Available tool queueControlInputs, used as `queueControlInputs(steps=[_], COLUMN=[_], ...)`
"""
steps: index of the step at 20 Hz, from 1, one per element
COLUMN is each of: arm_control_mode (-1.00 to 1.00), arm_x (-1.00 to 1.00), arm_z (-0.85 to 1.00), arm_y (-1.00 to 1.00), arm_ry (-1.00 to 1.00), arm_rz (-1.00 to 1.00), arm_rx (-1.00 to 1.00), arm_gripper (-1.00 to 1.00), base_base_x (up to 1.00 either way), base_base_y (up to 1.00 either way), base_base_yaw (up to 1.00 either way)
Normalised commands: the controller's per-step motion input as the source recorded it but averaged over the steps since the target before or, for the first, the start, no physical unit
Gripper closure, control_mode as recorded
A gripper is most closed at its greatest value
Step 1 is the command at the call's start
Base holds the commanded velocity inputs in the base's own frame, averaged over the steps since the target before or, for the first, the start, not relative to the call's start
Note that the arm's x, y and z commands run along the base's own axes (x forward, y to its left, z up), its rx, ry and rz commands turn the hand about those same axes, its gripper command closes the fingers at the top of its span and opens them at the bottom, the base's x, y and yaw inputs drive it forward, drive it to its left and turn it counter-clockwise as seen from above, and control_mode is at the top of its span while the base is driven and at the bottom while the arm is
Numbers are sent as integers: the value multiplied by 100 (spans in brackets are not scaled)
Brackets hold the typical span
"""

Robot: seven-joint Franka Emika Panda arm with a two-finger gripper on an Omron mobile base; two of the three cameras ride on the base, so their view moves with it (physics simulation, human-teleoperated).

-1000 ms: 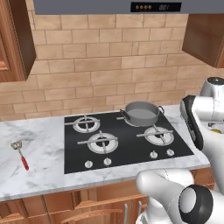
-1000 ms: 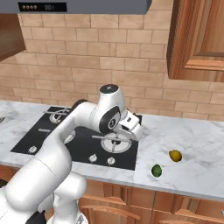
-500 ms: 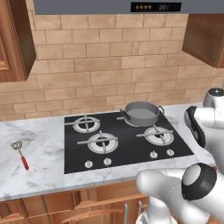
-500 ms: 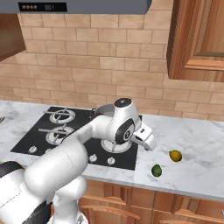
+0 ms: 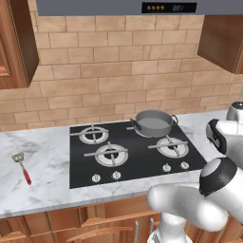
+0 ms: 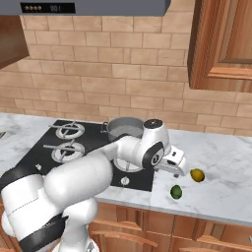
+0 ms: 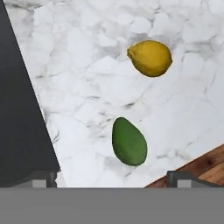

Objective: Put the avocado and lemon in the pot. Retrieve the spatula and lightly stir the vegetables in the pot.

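Observation:
A green avocado (image 7: pixel 128 141) and a yellow lemon (image 7: pixel 150 57) lie apart on the white marble counter, to the right of the black cooktop. In the hand view my gripper (image 7: pixel 111 179) hangs above them, open and holding nothing, with the avocado nearly between its tips. From the right base, the gripper (image 6: pixel 182 169) hovers just left of the lemon (image 6: pixel 197 175) and above the avocado (image 6: pixel 175 192). The grey pot (image 5: pixel 153 122) sits on the rear right burner; my arm partly hides the pot (image 6: pixel 125 128) from the right. The red-handled spatula (image 5: pixel 22 167) lies on the counter far to the left.
The black cooktop (image 5: pixel 133 156) has several burners and a row of knobs along its front. The counter's wooden front edge (image 7: pixel 201 168) runs close to the avocado. A wall cabinet (image 6: pixel 224 44) hangs above the fruit side, and bare marble (image 6: pixel 226 162) extends to the right.
My arm has swung right, from over the cooktop's right side to above the avocado and lemon. The gripper has stayed open. The fruit, pot and spatula have not moved.

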Motion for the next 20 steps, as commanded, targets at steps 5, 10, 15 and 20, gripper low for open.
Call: queueControlInputs(steps=[5, 10, 15, 20], arm_control_mode=[-100, -100, -100, -100], arm_x=[-2, 0, 0, 0], arm_z=[-15, -28, -28, -30], arm_y=[-34, -27, -5, 0], arm_ry=[27, 17, 0, 0], arm_rz=[36, 29, 17, 7], arm_rx=[0, 6, 12, 10], arm_gripper=[-100, -100, -100, -100], base_base_x=[0, 0, 0, 0], base_base_y=[0, 0, 0, 0], base_base_yaw=[0, 0, 0, 0])
